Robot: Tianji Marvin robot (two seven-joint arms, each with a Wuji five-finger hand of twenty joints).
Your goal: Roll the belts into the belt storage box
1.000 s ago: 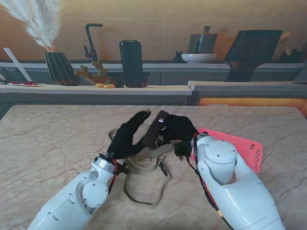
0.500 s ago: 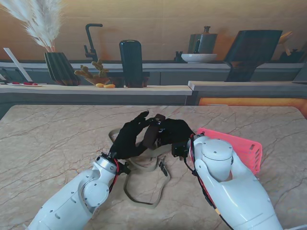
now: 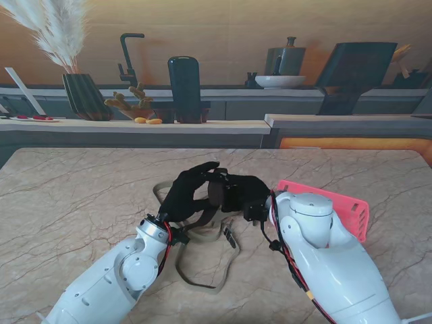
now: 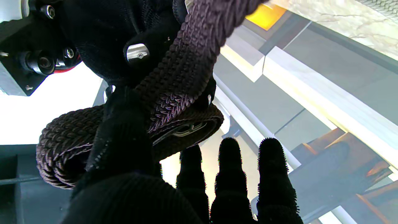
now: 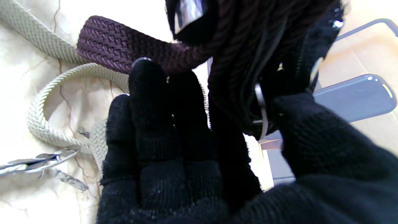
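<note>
Two black-gloved robot hands met above the middle of the marble table, both grasping a dark brown braided belt. A second earlier the left hand had been stretched open with the belt's flat end standing up beside it; its fingers had since curled over the coil held by the right hand, so the roll looked tighter, though the gloves hid how many turns remained. A beige woven belt lay loose on the table nearer to me. The pink plastic storage box waited toward the right edge.
</note>
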